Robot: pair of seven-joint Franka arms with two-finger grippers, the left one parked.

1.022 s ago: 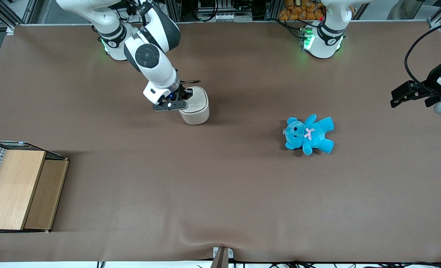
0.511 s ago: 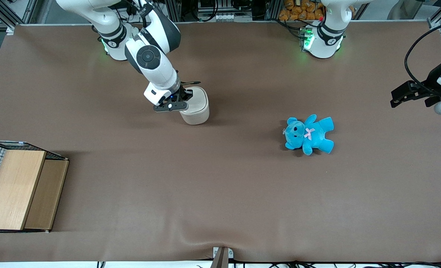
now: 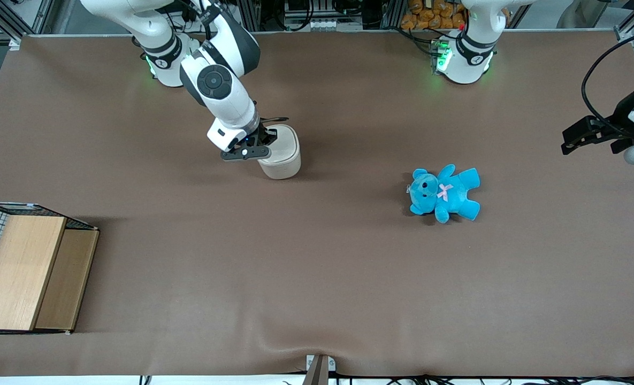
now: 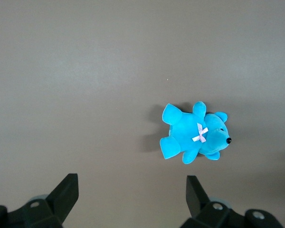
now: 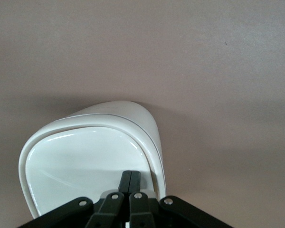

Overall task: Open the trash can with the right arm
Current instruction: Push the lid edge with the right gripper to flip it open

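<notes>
The cream-white trash can [image 3: 283, 154] stands upright on the brown table, toward the working arm's end, with its flat lid down. It also shows in the right wrist view [image 5: 85, 161]. My right arm's gripper [image 3: 267, 138] is over the lid at the rim on the working arm's side. In the right wrist view the gripper [image 5: 130, 177] is shut, its two black fingers pressed together with no gap, and their tips are at the lid's surface just inside the rim. Nothing shows between the fingers.
A blue plush teddy bear [image 3: 445, 192] lies on the table toward the parked arm's end, also in the left wrist view [image 4: 194, 133]. A wooden box with wire mesh [image 3: 28, 272] sits at the table's edge at the working arm's end, nearer the front camera.
The right arm's elbow has shifted very slightly; the gripper stays at the same spot on the lid. The trash can has not moved and its lid is still down.
</notes>
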